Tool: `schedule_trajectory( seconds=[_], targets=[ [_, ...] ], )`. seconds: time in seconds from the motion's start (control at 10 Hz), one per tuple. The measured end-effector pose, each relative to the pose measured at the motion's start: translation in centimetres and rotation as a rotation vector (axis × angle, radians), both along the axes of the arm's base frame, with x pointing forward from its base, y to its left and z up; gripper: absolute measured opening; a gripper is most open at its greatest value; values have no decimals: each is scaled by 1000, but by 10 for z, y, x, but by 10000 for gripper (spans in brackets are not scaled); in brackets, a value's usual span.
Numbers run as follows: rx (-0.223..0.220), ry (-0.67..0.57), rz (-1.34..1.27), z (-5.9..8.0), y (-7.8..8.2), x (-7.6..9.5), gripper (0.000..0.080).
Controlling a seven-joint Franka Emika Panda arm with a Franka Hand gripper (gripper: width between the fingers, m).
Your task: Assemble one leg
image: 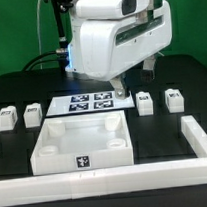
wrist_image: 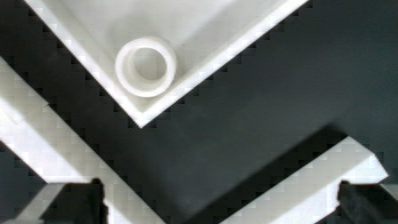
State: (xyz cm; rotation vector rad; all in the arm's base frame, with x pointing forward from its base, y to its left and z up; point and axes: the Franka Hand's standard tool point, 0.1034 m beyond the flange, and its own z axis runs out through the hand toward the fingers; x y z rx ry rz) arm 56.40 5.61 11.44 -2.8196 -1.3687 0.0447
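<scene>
Several small white legs with black-and-white markers stand on the black table: two at the exterior view's left (image: 4, 118) (image: 32, 114) and two at its right (image: 144, 103) (image: 173, 99). The large white square piece (image: 82, 143) lies in front of them. My gripper (image: 132, 81) hangs above the table off the square piece's front right corner, near the white rail's corner, open and empty. In the wrist view the open gripper (wrist_image: 214, 205) looks down on a corner of the square piece (wrist_image: 196, 45) with its round hole (wrist_image: 143, 65). No leg shows in the wrist view.
The marker board (image: 91, 99) lies behind the square piece. A white rail (image: 107, 181) runs along the front and up the exterior view's right side (image: 199, 135). White strips (wrist_image: 302, 165) cross the wrist view diagonally over the black table.
</scene>
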Motion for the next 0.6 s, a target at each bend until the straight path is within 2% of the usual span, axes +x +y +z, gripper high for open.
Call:
schedule_trajectory(
  seconds=[0.6],
  targets=[
    [0, 0, 1, 0, 0, 0, 650]
  ],
)
